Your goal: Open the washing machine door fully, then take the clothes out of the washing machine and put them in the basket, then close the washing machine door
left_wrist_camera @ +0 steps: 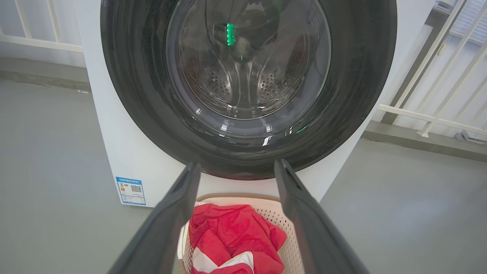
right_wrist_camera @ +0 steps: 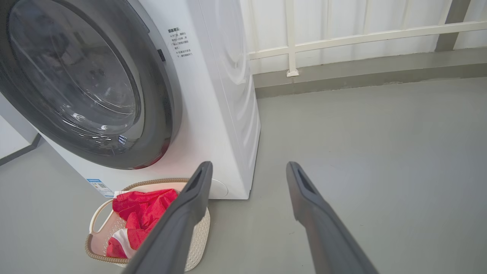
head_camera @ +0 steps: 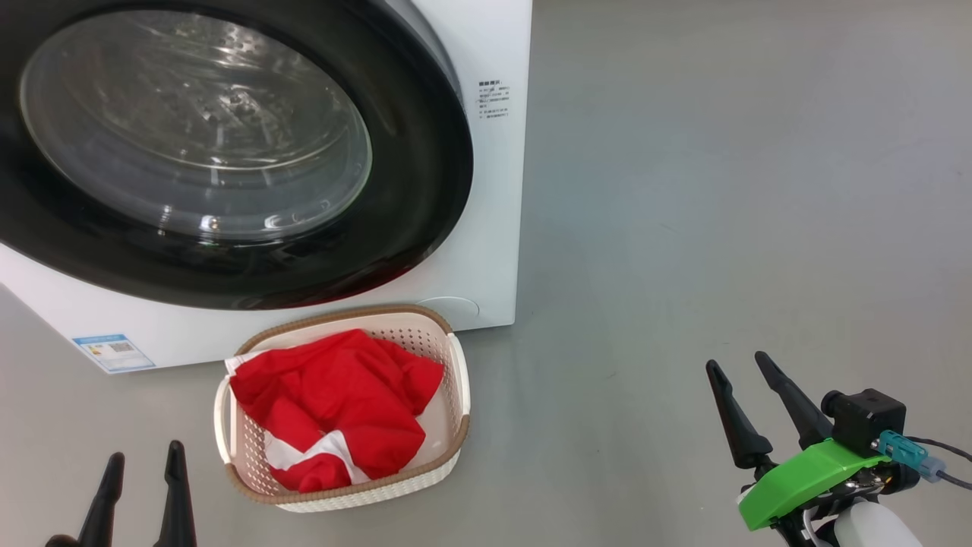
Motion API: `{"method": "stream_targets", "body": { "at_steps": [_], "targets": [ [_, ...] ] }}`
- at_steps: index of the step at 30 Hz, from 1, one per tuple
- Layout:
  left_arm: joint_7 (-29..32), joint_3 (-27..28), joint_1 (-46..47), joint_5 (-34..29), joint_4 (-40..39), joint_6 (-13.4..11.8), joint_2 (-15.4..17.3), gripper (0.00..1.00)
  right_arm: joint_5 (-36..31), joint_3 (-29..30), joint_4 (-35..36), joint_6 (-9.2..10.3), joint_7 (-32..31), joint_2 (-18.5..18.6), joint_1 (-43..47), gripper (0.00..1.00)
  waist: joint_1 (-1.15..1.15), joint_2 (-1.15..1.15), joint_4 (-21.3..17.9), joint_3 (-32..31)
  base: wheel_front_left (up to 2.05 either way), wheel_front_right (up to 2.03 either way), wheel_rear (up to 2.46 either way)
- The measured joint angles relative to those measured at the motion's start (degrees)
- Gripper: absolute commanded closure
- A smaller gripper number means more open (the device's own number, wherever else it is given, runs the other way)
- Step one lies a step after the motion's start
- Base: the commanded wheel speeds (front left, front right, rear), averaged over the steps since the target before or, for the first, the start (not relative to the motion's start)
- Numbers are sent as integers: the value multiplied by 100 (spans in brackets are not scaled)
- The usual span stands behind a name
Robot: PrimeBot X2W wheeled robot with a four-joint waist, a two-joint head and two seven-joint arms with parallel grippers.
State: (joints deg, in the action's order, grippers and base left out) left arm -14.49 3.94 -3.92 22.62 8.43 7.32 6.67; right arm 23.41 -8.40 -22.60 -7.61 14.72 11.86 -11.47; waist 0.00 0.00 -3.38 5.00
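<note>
The washing machine door [head_camera: 228,152] with its wide black rim and glass bowl lies flat against the white washing machine [head_camera: 493,228], closed. Through the door glass [left_wrist_camera: 247,61] I see the steel drum. The red clothes [head_camera: 334,403] with white stripes lie bunched in the cream basket [head_camera: 459,380] on the floor just before the machine. My left gripper [head_camera: 144,463] stands open at the lower left, left of the basket, holding nothing. My right gripper [head_camera: 740,372] is open over the bare floor at the lower right. The clothes [left_wrist_camera: 232,236] and basket [right_wrist_camera: 95,217] also show in the wrist views.
The grey floor [head_camera: 721,190] stretches to the right of the machine. A white railing [right_wrist_camera: 342,38] and a low grey kerb run behind it. A blue label sticker [head_camera: 114,351] sits on the machine's lower front corner.
</note>
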Motion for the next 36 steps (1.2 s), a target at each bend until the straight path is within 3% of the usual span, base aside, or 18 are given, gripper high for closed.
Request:
{"method": "stream_targets", "body": {
  "at_steps": [29,30,36],
  "targets": [
    [0,25,-64,-20,-67,0,4,0,-22,145,88,0,0,-51,201,0,0,0,-84,2,0,0,0],
    [3,18,-61,-19,-43,0,-1,100,-15,146,64,0,0,-59,203,100,0,0,-84,3,0,0,0],
    [37,-64,-64,-16,381,0,-270,100,-1,137,-346,-1,-7,-245,388,100,0,0,-84,3,0,0,0]
  ]
}}
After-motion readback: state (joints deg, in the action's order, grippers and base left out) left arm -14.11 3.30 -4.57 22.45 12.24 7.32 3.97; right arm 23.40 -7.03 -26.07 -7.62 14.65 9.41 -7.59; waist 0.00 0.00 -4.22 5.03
